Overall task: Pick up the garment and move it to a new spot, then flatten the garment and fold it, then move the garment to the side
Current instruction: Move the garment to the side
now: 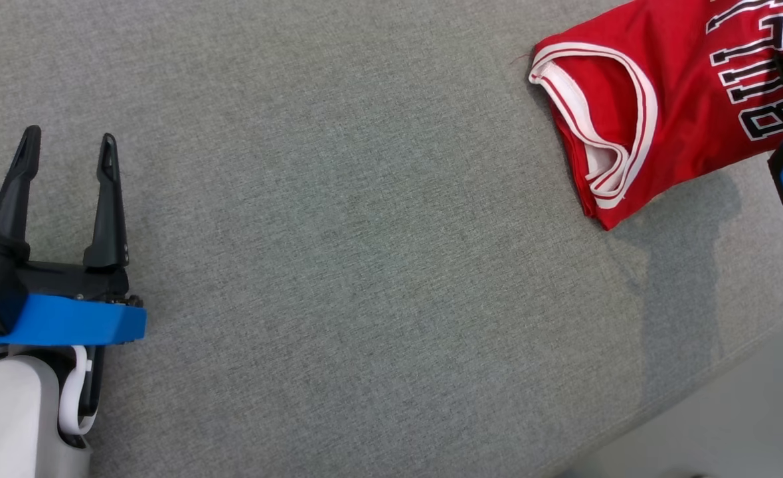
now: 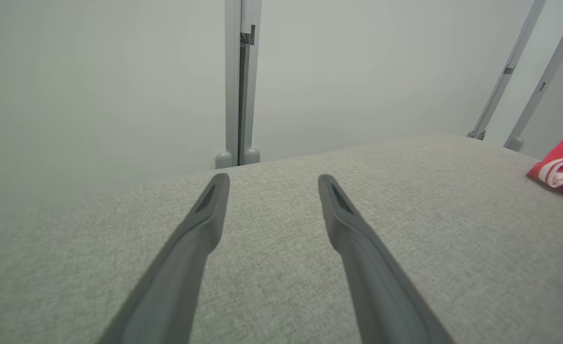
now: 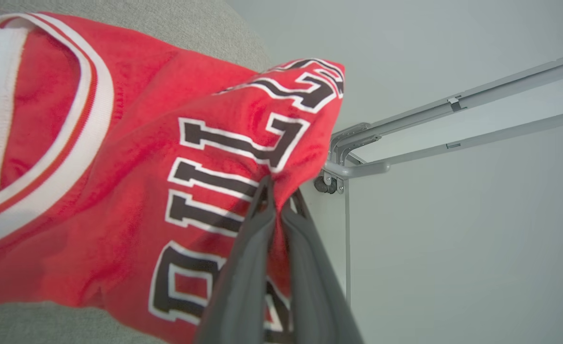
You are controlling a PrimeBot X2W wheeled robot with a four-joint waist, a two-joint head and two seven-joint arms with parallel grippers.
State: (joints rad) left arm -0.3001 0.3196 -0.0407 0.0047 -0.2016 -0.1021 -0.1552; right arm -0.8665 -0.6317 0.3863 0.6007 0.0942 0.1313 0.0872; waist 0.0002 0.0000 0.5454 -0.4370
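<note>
A: Where's the jersey [image 1: 670, 93]?
B: Two o'clock in the head view, on the grey pad [image 1: 364, 265]. The right gripper [image 3: 277, 198] is pinched on its edge.
A: Left gripper [image 1: 69, 143]?
B: Eight o'clock, fingers spread, holding nothing.

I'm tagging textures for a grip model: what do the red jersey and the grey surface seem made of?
Red jersey: probably soft knit fabric, matte; it bunches where the right claw pinches it. Grey surface: seemingly woven upholstery cloth, matte, with a visible flecked weave and rounded, perhaps padded edge.
</note>
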